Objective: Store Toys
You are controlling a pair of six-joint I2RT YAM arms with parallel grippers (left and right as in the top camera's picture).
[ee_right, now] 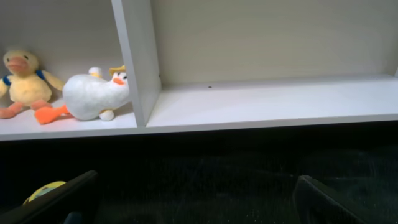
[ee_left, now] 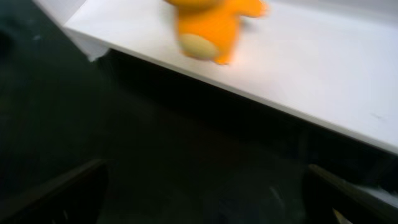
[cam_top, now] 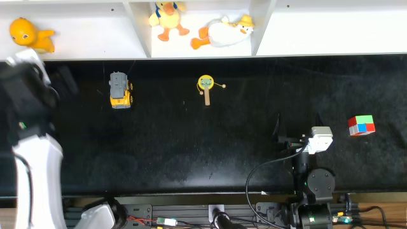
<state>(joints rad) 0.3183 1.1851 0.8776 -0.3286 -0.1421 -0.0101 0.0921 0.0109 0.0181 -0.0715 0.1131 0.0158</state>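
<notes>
An orange plush (cam_top: 28, 34) lies in the left compartment of the white shelf (cam_top: 318, 38). It appears close ahead in the left wrist view as the orange plush (ee_left: 214, 25), on the shelf floor. My left gripper (ee_left: 205, 208) is open over the black mat just in front of that compartment, with nothing between its fingers. A yellow toy truck (cam_top: 120, 90), a yellow-green rattle (cam_top: 206, 86) and a coloured cube (cam_top: 361, 125) lie on the mat. My right gripper (ee_right: 196, 208) is open and empty, well above the mat and facing the shelf.
A yellow duck (cam_top: 168, 18) and a white goose (cam_top: 224, 32) fill the middle compartment; the duck (ee_right: 23, 81) and goose (ee_right: 93, 96) also appear in the right wrist view. A divider (ee_right: 137, 62) separates them from the right compartment. Cables run along the table's front edge.
</notes>
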